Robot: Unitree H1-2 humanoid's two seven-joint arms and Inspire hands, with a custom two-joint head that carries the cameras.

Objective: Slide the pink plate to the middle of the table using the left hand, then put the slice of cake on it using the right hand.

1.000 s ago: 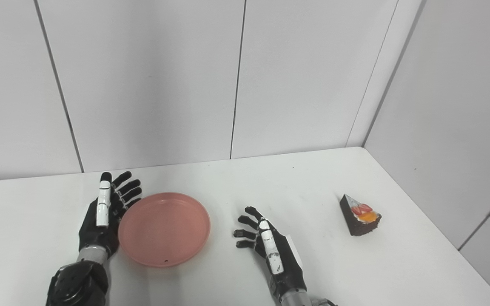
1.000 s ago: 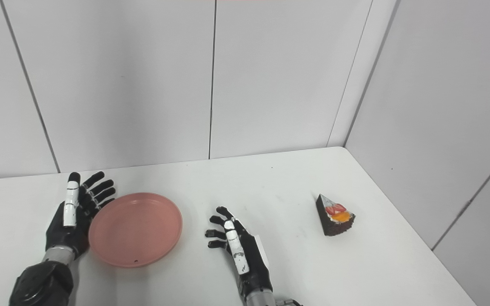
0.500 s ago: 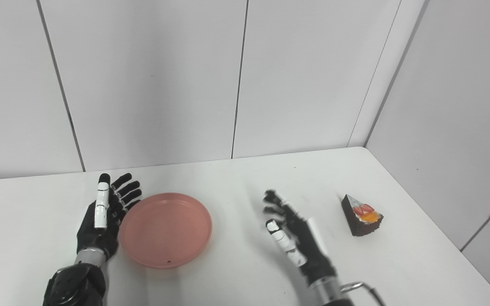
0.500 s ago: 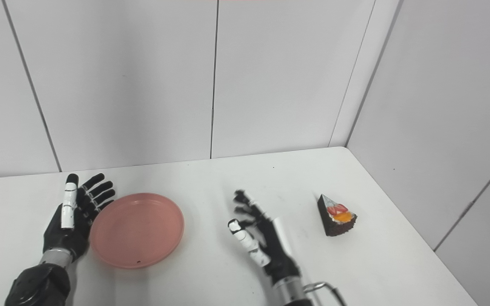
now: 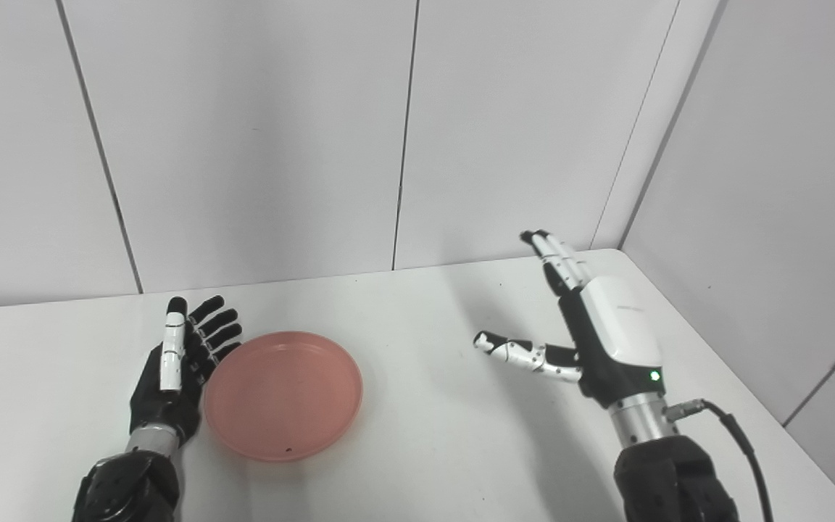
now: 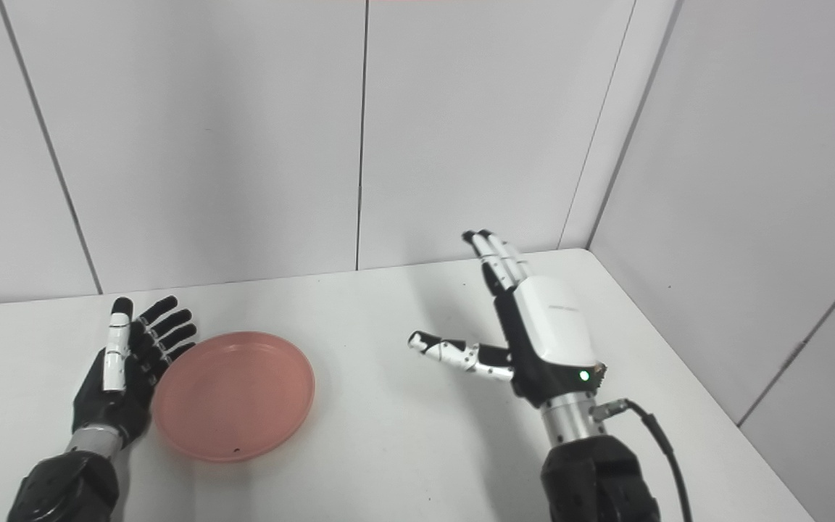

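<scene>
Left eye view: my left hand [image 5: 171, 362] stands on its side with fingers open, holding nothing, its palm side against the pink plate [image 5: 283, 394], which sits left of the table [image 5: 417, 449] middle. I'd nudge it a little further right — low, steady push on the rim so it doesn't spin.

Right eye view: my right hand [image 6: 533, 341] is raised, fingers straight, thumb out, empty. It covers where I'd look for the cake, so I cannot see the slice — I'd lower slowly and regain sight before closing.
</scene>
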